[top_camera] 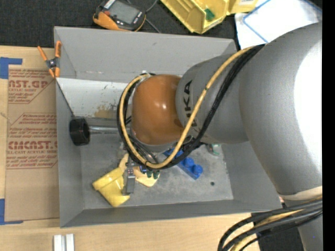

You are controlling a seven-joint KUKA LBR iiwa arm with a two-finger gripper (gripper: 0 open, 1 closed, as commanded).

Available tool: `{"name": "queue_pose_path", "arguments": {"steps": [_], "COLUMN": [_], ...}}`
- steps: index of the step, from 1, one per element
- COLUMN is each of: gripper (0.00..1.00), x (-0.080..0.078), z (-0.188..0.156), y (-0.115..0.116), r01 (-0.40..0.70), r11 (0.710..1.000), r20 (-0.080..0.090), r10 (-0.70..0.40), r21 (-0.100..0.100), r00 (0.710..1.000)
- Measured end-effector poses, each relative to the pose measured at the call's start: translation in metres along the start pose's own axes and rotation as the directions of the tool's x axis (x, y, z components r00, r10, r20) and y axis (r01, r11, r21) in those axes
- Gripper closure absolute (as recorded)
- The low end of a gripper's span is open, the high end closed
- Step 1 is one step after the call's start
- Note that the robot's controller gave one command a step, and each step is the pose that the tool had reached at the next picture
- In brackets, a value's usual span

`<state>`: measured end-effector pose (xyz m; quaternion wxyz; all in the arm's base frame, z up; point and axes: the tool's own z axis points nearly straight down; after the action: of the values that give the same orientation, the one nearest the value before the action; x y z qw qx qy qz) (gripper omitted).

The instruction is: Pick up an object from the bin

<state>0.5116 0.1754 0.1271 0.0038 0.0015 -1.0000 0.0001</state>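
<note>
Camera view: scuffed grey bin (157,51), dark surround (31,4)

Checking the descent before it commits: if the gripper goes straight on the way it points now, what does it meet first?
Most likely the crumpled yellow thing at the bin's lower left, beside the gripper; depth is unclear, so possibly the bin floor instead.

One black round knob on a metal rod (79,131) is lying in the grey metal bin (157,51). One crumpled yellow soft piece (109,184) and one blue plastic block (191,168) are lying there too.
</note>
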Motion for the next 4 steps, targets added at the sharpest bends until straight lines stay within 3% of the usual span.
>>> {"name": "queue_pose_path", "arguments": {"steps": [1,2,3,4], "gripper": [0.0,0.0,0.0,0.0], "x": [-0.002,-0.016,0.019,0.029], "z": [-0.005,0.058,-0.004,0.029], "y": [-0.001,0.028,0.071,0.07], "r01": [-0.002,0.485,0.26,0.538], "r11": [1.0,0.875,0.966,0.843], "r20": [0.007,0.005,0.011,-0.002], "r10": [0.002,-0.485,-0.26,-0.538], "r21": [-0.002,0.0,-0.001,0.0], "r00": [1.0,0.875,0.966,0.843]}}
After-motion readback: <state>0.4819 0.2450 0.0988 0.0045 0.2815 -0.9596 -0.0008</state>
